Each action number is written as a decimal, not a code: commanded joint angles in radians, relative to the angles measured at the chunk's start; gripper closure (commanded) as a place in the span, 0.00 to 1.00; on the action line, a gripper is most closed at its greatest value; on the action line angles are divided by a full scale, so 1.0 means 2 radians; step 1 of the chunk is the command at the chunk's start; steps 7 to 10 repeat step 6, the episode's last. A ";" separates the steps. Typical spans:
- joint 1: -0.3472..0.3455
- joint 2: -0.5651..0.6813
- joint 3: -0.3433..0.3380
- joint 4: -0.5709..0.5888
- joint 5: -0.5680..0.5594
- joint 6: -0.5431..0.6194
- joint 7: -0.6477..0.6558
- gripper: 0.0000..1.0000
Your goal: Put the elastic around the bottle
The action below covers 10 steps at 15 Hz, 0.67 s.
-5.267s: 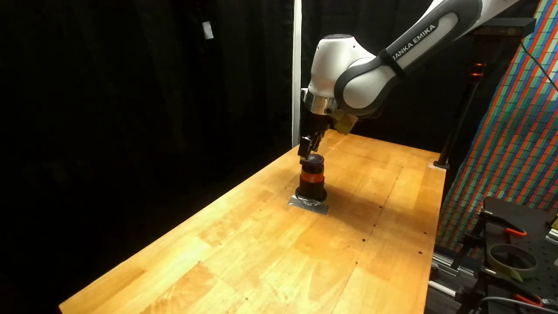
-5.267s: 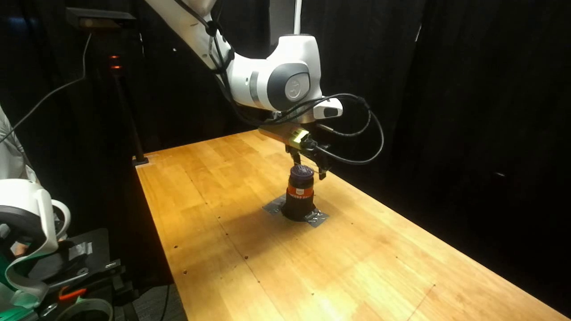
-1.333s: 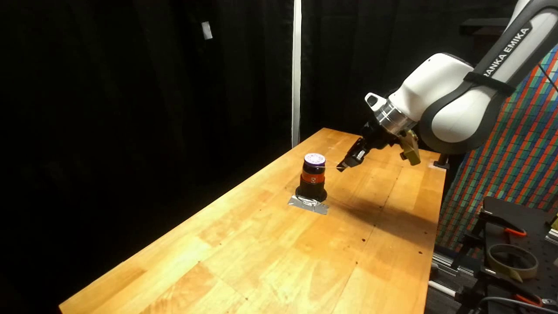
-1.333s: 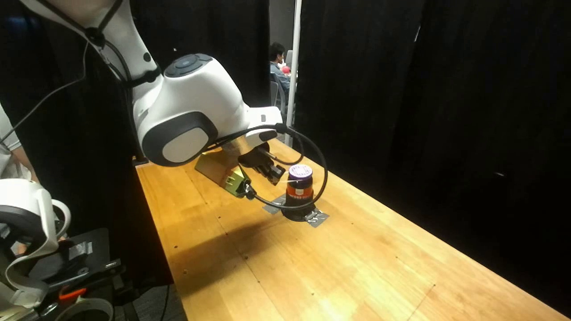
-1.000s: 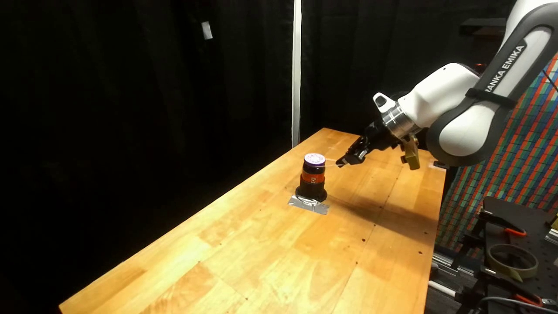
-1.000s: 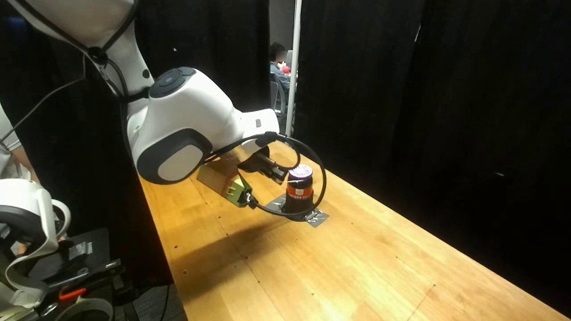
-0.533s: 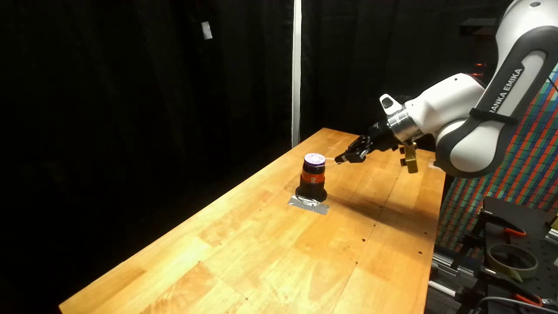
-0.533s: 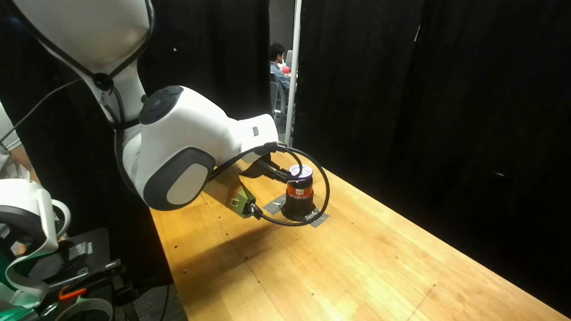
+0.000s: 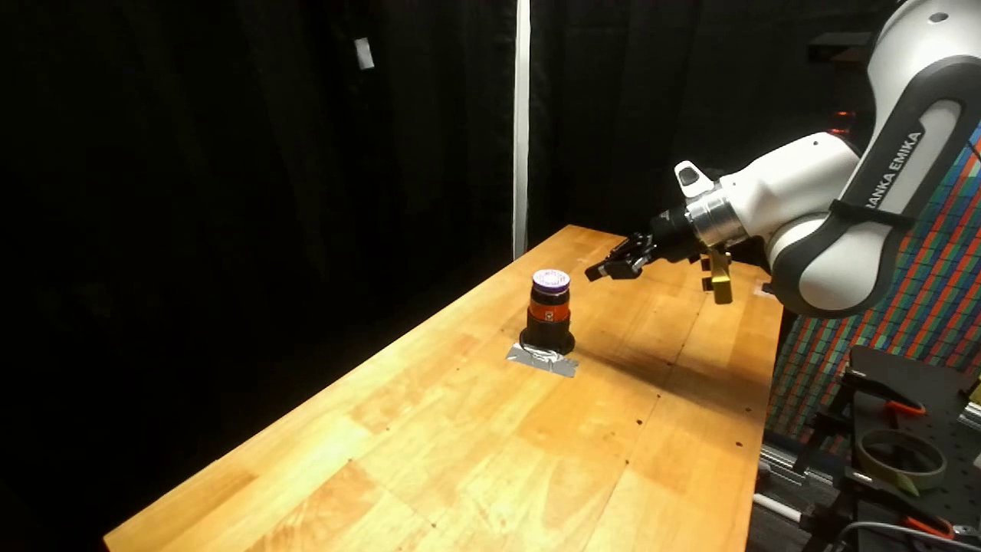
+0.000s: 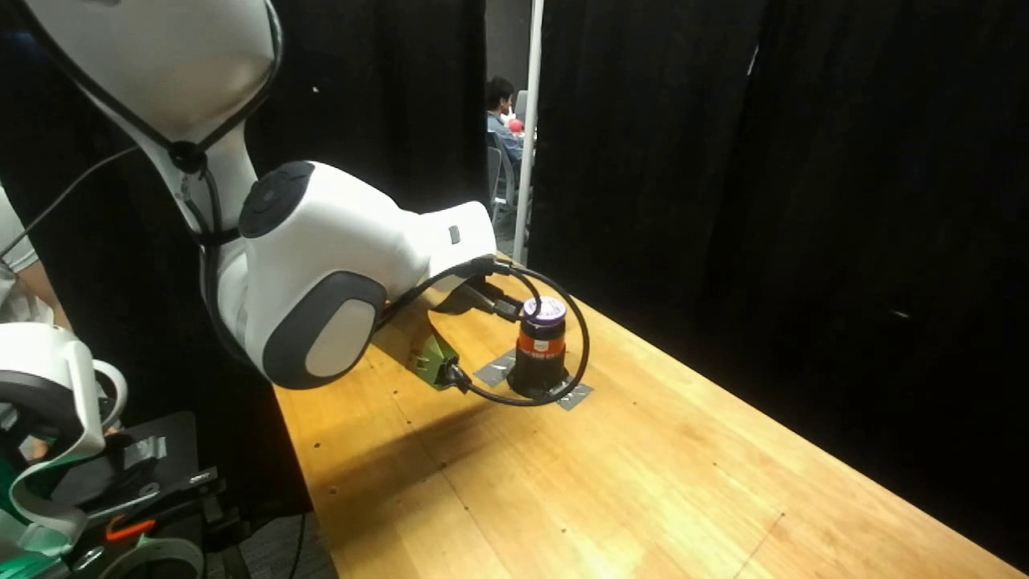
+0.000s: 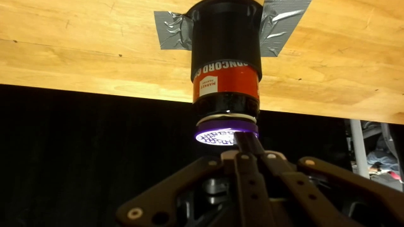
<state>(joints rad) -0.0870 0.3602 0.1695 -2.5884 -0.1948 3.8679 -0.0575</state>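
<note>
The dark bottle point(image 9: 550, 310), with an orange-red label and a purple-rimmed lid, stands upright in a black holder point(image 10: 537, 374) on the table. In the wrist view, where the scene appears upside down, the pale elastic point(image 11: 225, 117) sits around the bottle just beneath the lid point(image 11: 217, 136). Its far side is hidden. My gripper point(image 9: 595, 272) is shut, with no strand seen running from it to the bottle. Its fingertips point(image 11: 247, 140) overlap the lid in the wrist view, while an exterior view shows a gap between them and the bottle.
Grey tape point(image 11: 175, 30) fixes the holder's base to the wooden table point(image 9: 460, 452). A black cable loop point(image 10: 585, 354) from the arm hangs across the bottle in an exterior view. Dark curtains border the table; a side cart point(image 9: 912, 429) carries a tape roll point(image 9: 900, 460).
The gripper moved from above the bottle to its side, then drew slightly back and up. The strand stretched between fingers and bottle no longer shows. The bottle's top has shifted slightly away from the gripper.
</note>
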 commanded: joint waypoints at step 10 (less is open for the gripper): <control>0.020 -0.001 -0.022 0.000 -0.011 -0.007 0.019 0.71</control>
